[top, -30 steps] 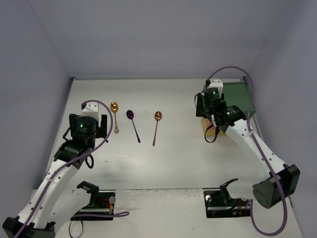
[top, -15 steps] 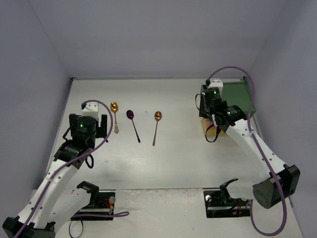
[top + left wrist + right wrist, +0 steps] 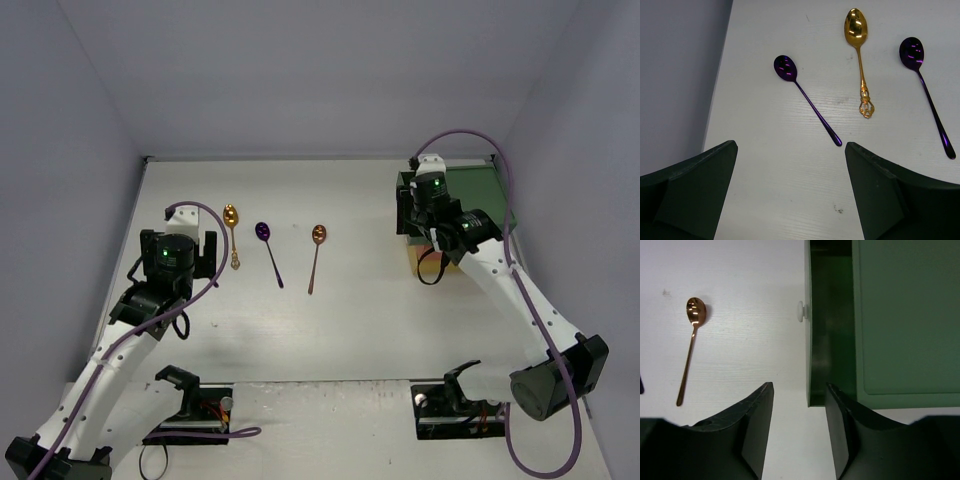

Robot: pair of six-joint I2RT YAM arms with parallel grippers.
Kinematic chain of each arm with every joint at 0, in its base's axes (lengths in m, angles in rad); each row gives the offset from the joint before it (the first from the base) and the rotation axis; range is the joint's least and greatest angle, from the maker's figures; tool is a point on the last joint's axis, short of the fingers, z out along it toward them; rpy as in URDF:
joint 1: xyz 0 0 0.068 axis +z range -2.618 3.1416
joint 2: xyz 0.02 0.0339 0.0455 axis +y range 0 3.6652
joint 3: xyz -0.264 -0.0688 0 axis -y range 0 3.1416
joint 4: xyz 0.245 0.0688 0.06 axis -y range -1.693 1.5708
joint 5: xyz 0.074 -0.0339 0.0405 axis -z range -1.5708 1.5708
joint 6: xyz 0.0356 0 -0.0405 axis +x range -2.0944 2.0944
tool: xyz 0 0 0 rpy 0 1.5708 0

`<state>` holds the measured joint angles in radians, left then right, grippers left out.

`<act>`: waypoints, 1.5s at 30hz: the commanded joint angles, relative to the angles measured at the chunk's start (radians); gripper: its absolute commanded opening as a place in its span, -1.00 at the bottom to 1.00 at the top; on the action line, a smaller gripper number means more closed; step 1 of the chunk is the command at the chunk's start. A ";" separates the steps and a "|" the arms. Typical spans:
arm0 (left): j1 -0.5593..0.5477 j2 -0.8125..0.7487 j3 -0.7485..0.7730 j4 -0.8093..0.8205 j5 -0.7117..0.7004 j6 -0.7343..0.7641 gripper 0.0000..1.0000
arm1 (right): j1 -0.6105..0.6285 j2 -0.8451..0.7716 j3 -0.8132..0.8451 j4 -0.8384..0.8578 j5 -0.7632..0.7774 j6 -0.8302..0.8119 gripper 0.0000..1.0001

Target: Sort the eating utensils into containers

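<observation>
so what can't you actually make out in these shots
- Green drawer interior, right wrist view: lost in shadow, contents unreadable.
- Lower drawers, top view: covered by the right arm; only a yellow sliver shows.
- Leftmost purple spoon, top view: hidden behind the left arm.

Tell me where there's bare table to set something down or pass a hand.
Widest bare stretch: between the copper spoon and the green drawer. Also free: the far strip between the spoon bowls and the back wall. Crowded: the gold spoon, purple spoon and copper spoon lie close side by side on the left.
</observation>
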<state>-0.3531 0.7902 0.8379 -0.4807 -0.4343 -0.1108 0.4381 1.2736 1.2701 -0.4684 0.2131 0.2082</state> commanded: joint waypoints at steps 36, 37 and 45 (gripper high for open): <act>0.003 0.009 0.013 0.054 0.000 0.015 0.74 | -0.012 0.295 0.255 0.060 -0.186 -0.079 -0.05; 0.003 0.009 0.013 0.054 -0.001 0.015 0.74 | -0.012 0.294 0.255 0.059 -0.196 -0.081 -0.05; 0.003 0.011 0.012 0.054 0.000 0.015 0.74 | -0.009 0.289 0.251 0.058 -0.256 -0.086 -0.06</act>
<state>-0.3531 0.7967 0.8379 -0.4808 -0.4236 -0.1078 0.4315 1.6135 1.4799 -0.4484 0.0107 0.1361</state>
